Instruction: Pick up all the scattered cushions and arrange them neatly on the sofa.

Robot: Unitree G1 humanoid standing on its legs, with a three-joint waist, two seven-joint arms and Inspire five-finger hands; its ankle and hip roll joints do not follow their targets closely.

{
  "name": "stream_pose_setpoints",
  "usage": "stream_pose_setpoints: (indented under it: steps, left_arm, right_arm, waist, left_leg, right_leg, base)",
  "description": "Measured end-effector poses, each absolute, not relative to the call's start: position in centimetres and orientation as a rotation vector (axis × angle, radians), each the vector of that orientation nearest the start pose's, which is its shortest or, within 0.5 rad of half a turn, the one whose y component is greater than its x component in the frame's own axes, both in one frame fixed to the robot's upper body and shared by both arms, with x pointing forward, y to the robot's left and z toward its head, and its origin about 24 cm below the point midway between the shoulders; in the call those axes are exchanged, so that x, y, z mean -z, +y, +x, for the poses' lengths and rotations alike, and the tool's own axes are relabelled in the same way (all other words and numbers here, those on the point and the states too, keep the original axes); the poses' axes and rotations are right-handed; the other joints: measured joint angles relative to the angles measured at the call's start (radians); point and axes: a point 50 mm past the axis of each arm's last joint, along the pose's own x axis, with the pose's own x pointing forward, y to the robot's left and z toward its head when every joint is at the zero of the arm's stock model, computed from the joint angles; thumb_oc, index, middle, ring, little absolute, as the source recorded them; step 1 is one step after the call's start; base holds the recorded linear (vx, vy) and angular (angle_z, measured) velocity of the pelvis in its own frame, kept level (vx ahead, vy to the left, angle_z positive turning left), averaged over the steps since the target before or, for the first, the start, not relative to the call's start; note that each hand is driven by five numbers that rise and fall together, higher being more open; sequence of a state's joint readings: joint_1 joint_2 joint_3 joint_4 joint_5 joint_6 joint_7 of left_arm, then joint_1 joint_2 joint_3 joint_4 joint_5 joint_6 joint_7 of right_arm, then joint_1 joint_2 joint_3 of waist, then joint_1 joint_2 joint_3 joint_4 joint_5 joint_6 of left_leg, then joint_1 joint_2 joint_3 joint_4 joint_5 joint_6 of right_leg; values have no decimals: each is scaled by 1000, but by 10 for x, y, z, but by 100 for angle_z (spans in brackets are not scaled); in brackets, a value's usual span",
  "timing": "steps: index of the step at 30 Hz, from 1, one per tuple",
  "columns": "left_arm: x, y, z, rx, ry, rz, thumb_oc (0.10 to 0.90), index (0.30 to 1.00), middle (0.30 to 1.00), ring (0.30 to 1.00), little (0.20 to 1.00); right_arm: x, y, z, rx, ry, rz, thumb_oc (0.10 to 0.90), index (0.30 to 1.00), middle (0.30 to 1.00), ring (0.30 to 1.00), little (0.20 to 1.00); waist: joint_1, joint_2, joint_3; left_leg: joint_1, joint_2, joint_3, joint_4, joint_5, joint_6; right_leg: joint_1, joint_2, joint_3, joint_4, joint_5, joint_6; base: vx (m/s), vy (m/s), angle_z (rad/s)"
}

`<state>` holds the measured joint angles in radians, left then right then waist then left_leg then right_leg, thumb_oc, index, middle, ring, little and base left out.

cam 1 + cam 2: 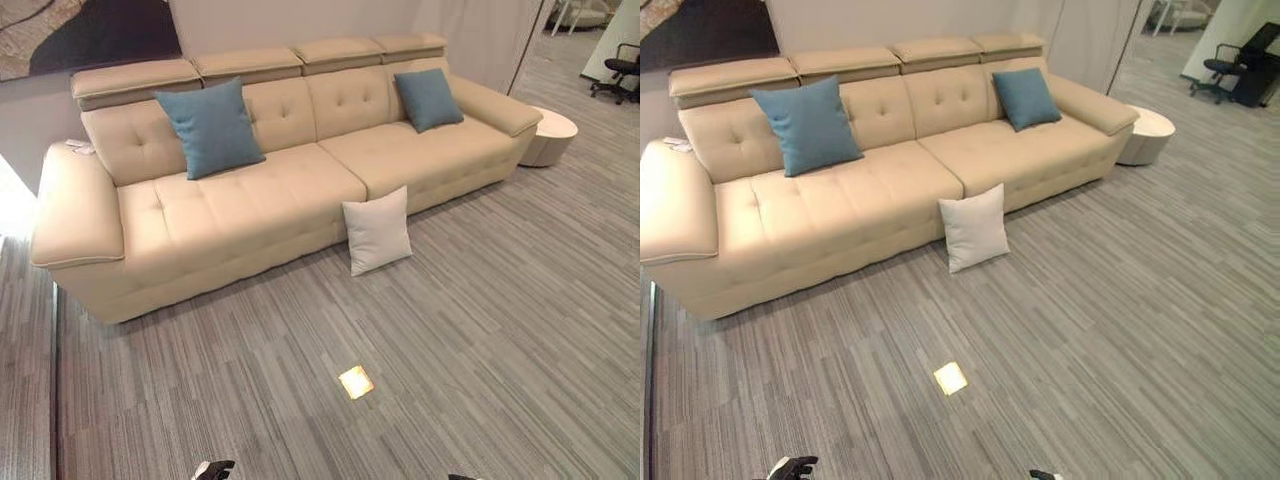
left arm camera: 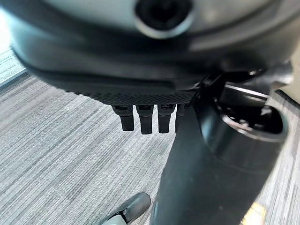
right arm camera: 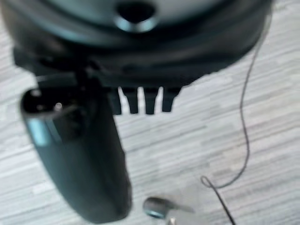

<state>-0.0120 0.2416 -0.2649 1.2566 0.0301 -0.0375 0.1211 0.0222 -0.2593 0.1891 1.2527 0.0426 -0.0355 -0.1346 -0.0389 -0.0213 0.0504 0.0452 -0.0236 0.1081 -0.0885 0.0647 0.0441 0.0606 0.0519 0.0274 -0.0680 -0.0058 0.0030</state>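
One cream sofa [image 1: 300, 170]; two blue cushions, one [image 1: 212, 127] against its backrest near the left armrest, one [image 1: 428, 98] by the right armrest; one white cushion [image 1: 377, 230] on the carpet, leaning on the sofa's front. One round side table [image 1: 550, 135] beyond the sofa's right end; one office chair [image 1: 622, 72] further back. Wrist views add the left hand [image 2: 140, 119] and right hand [image 3: 140, 101], fingers straight, holding nothing, over carpet.

left hand [image 2: 140, 119]: dark, textured palm, blocky fingers. right hand [image 3: 140, 101]: dark, glossy thumb.

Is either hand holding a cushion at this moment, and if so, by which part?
Nothing is held. The left hand and right hand hang open over bare floor; the white cushion leans untouched against the sofa front.
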Motion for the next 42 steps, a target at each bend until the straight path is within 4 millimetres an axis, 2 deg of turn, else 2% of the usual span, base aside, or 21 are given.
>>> stream_pose_setpoints:
  steps: [3,8,10,14,16,19,20,21,22,23,26,30,32,34,35,36,37,39,40,41,42]
  left_arm:
    - [161,231,92,0,1194,474,800,900,900,900,900]
    - [159,229,102,5,1170,479,800,900,900,900,900]
    - [158,230,106,-1,1156,478,800,900,900,900,900]
    - [158,230,107,1,1154,475,800,900,900,900,900]
    - [158,229,108,1,1154,474,800,900,900,900,900]
    - [156,227,117,2,1131,471,800,900,900,900,900]
    - [152,228,130,-14,1107,467,800,900,900,900,900]
    - [149,228,140,-25,1078,462,800,900,900,900,900]
    - [147,228,144,-25,1058,460,800,900,900,900,900]
    - [147,227,144,-22,1055,459,800,900,900,900,900]
    - [148,222,144,-9,1054,451,800,900,900,900,900]
    - [150,215,144,6,1056,440,800,900,900,900,900]
    - [149,215,145,6,1044,436,800,900,900,900,900]
    - [151,217,138,-3,1062,431,800,900,900,900,900]
    - [153,219,132,-7,1088,434,800,900,900,900,900]
    - [154,220,130,-9,1100,435,800,900,900,900,900]
    - [155,219,128,-6,1107,437,800,900,900,900,900]
    - [156,224,121,-8,1129,448,800,900,900,900,900]
    - [155,227,124,-12,1126,457,800,900,900,900,900]
    - [155,227,123,-12,1136,463,800,900,900,900,900]
    - [155,229,123,-11,1137,471,800,900,900,900,900]
  right_arm:
    - [161,-243,80,134,1222,-382,800,900,900,900,900]
    - [161,-241,80,114,1224,-396,800,900,900,900,900]
    - [161,-239,86,99,1209,-409,800,900,900,900,900]
    - [161,-240,85,102,1211,-409,800,900,900,900,900]
    - [161,-239,84,102,1213,-408,800,900,900,900,900]
    - [159,-242,88,111,1202,-411,800,900,900,900,900]
    - [157,-242,99,111,1174,-412,800,900,900,900,900]
    - [156,-241,104,107,1162,-415,800,900,900,900,900]
    - [154,-242,111,111,1144,-418,800,900,900,900,900]
    - [154,-243,111,109,1142,-426,800,900,900,900,900]
    - [152,-244,116,121,1129,-428,800,900,900,900,900]
    - [153,-248,110,135,1164,-443,800,900,900,900,900]
    - [152,-252,111,134,1163,-456,800,900,900,900,900]
    - [152,-253,109,134,1165,-461,800,900,900,900,900]
    - [152,-254,108,129,1169,-472,800,900,900,900,900]
    - [153,-255,103,130,1183,-475,800,900,900,900,900]
    - [155,-256,96,131,1204,-476,800,900,900,900,900]
    - [158,-253,86,126,1240,-468,800,900,900,900,900]
    - [159,-250,87,119,1239,-462,800,900,900,900,900]
    - [159,-249,88,117,1233,-459,800,900,900,900,900]
    - [159,-245,90,107,1224,-454,800,900,900,900,900]
  waist:
    - [-2,1,8]
    - [-4,3,39]
    - [17,6,52]
    - [-2,6,55]
    - [-6,7,58]
    - [-1,-4,70]
    - [-1,-31,103]
    - [4,-45,116]
    - [9,-46,119]
    - [4,-49,120]
    - [1,-40,120]
    - [22,-30,128]
    - [26,-10,133]
    - [34,-7,118]
    - [27,-7,117]
    - [25,-11,115]
    - [26,0,101]
    - [26,-20,74]
    - [28,-24,73]
    - [26,-22,73]
    - [25,-25,71]
  left_leg:
    - [-5,9,36,0,-3,-3]
    - [-10,25,75,1,-4,-13]
    - [-23,44,120,0,-5,-17]
    - [-14,50,94,1,-4,-28]
    - [-15,58,80,17,-8,-50]
    - [-62,61,29,121,-19,-84]
    - [-174,54,4,328,-29,-112]
    - [-213,52,7,400,-36,-117]
    - [-254,62,-10,457,-39,-116]
    - [-257,67,-19,466,-40,-113]
    - [-260,59,-63,373,-45,-106]
    - [-245,1,-83,86,-5,-138]
    - [-262,-2,-102,80,24,-116]
    - [-257,-11,-114,77,31,-104]
    - [-260,-15,-115,105,46,-80]
    - [-256,-16,-115,119,45,-77]
    - [-251,-9,-114,115,59,-67]
    - [-220,-22,-94,96,98,-8]
    - [-180,-22,-81,68,69,21]
    - [-153,-18,-71,51,61,26]
    - [-124,-17,-60,52,38,43]
  right_leg:
    - [-18,-12,-50,-1,4,5]
    - [-53,-4,-52,30,7,11]
    - [-97,-25,-147,67,-12,11]
    - [-64,-14,-166,36,15,-4]
    - [-43,-4,-166,19,16,-6]
    - [-25,-7,-165,-7,28,-36]
    - [-26,-25,-164,-8,20,-72]
    - [-27,-38,-166,-9,33,-71]
    - [-16,-33,-166,-16,35,-92]
    - [-12,-28,-169,-22,38,-98]
    - [-1,-18,-159,-30,23,-105]
    - [1,-11,-111,-24,13,-88]
    - [25,13,-75,-24,-2,-76]
    - [51,18,-44,-24,-19,-82]
    - [80,17,-37,-23,-31,-74]
    - [95,16,-26,-23,-48,-71]
    - [109,19,-16,-22,-60,-61]
    - [110,0,6,4,-93,-29]
    - [65,-7,5,125,-127,34]
    - [31,-7,4,229,-152,71]
    - [-41,-25,-8,417,-207,119]
  base:
    - [-15,-30,-43]
    - [-29,-84,-28]
    - [45,-144,-58]
    - [86,-157,2]
    - [27,-122,15]
    - [36,-219,17]
    - [82,-139,20]
    - [121,-113,12]
    - [161,-72,-7]
    - [112,-33,-8]
    - [236,5,-8]
    - [241,40,-23]
    - [334,96,-66]
    - [280,107,-71]
    - [258,120,-44]
    - [171,89,-34]
    - [147,102,-27]
    - [166,129,-35]
    - [142,133,-43]
    - [146,144,-55]
    - [141,125,-30]
